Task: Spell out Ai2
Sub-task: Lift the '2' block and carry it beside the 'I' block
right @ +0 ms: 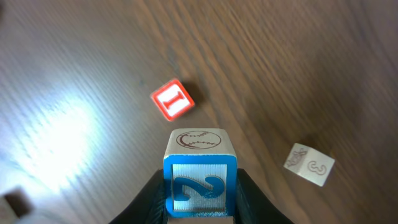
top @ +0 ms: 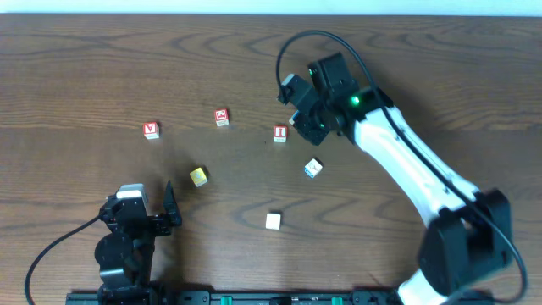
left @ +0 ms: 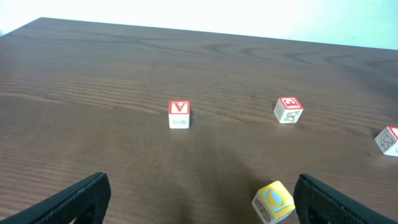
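Note:
My right gripper (right: 199, 208) is shut on a blue block with a 2 (right: 199, 180) and holds it above the table. A red I block (right: 172, 101) lies just ahead of it. In the overhead view the right gripper (top: 306, 125) hovers just right of the I block (top: 280, 133), and the 2 block is hidden under it. A red A block (top: 152, 130) lies at the left and shows in the left wrist view (left: 179, 114). My left gripper (left: 205, 208) is open and empty near the front edge (top: 141, 208).
Another red block (top: 221, 117) lies between the A and the I. A yellow block (top: 198, 176) lies by my left gripper's right finger (left: 273, 202). A blue-white block (top: 313, 168) and a white block (top: 273, 221) lie nearer the front. A pale block with a 3 (right: 309, 164) lies right of the held block.

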